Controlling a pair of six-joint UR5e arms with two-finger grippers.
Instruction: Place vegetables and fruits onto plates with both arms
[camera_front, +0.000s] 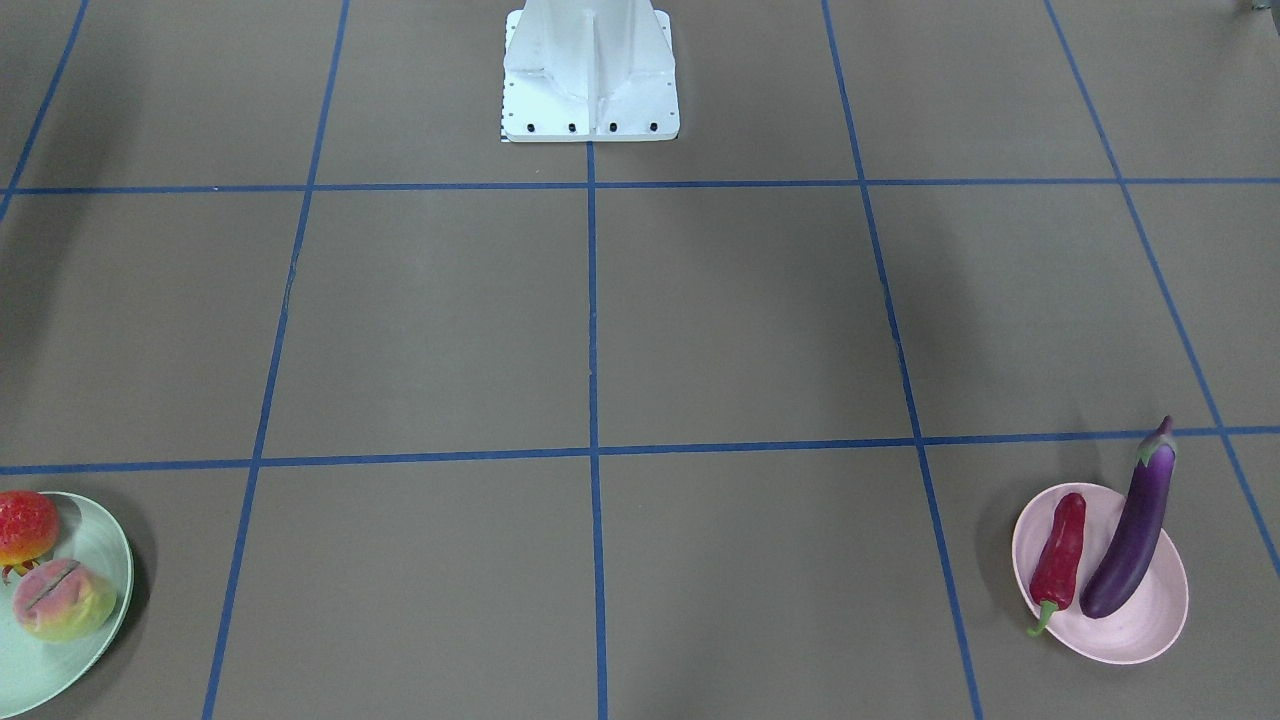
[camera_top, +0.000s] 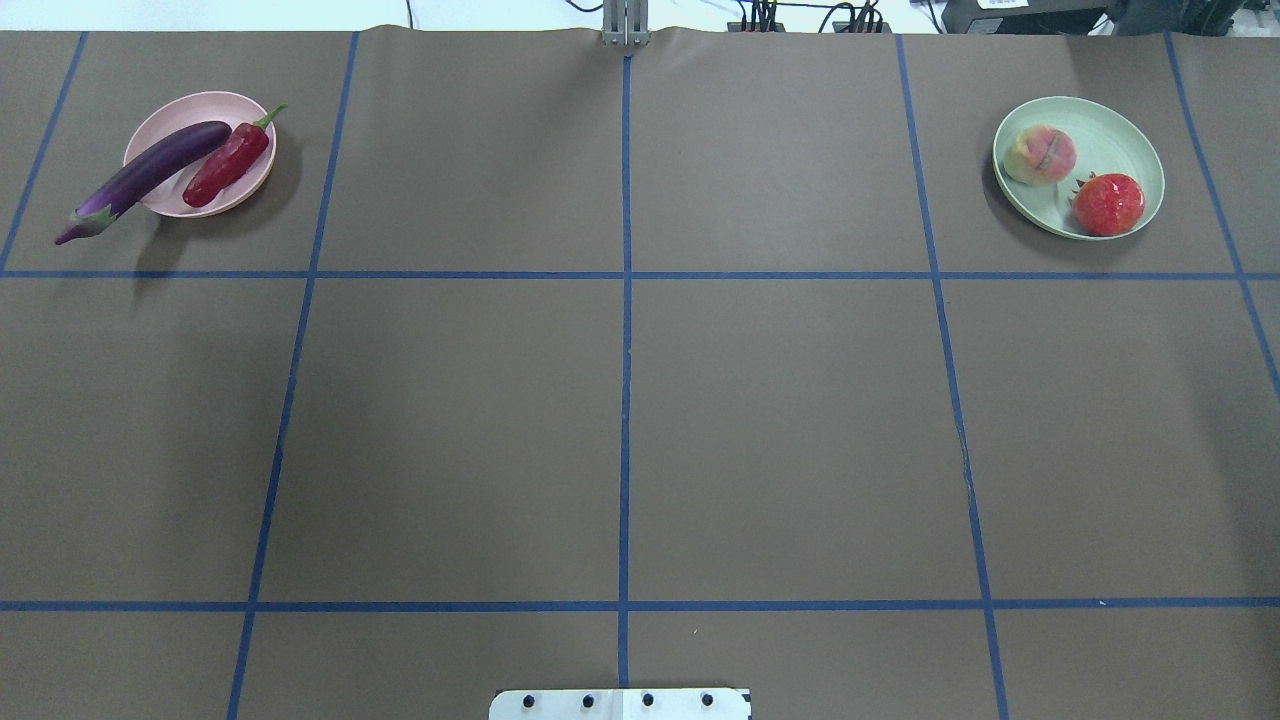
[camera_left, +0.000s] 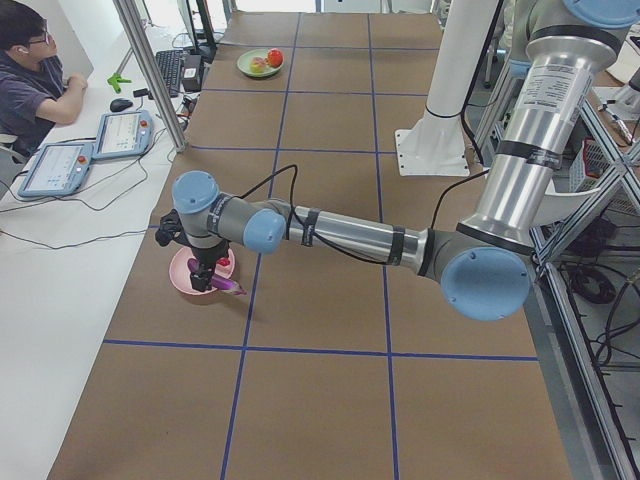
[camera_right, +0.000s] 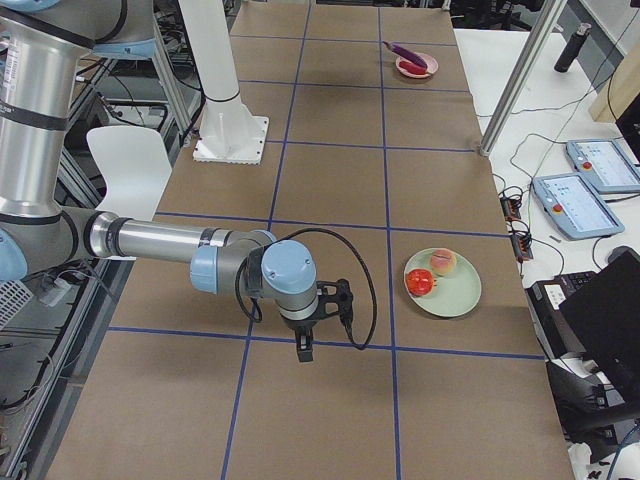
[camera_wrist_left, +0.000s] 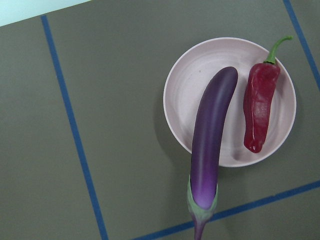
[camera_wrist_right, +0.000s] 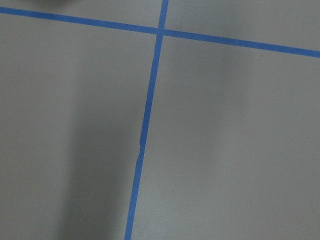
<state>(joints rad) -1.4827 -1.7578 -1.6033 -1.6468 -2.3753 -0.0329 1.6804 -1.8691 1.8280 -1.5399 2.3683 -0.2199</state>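
overhead exterior: long purple eggplant (camera_top: 140, 180), cap overhanging the rim, and wrinkled red chili (camera_top: 228, 163) lie on the pale pink round plate (camera_top: 180, 105); red-and-yellow pomegranate (camera_top: 1108, 204) and pink peach (camera_top: 1040, 155) sit on the pale mint plate (camera_top: 1120, 140). left gripper (camera_left: 203, 275) hangs above the pink plate, right gripper (camera_right: 304, 345) near the mint one; how wide either stands, i cannot tell.

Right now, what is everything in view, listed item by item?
pink plate: one, pink, robot's far left
green plate: one, mint, robot's far right
eggplant: one, purple, across the pink plate's rim, cap overhanging
chili pepper: one, red, on the pink plate beside the eggplant
pomegranate: one, red, on the green plate
peach: one, pink-yellow, on the green plate
table: one, brown, blue grid
base: one, white, robot's side of table
left arm: one, silver; left claw over the pink plate, state unclear
right arm: one, silver; right claw over bare table, state unclear
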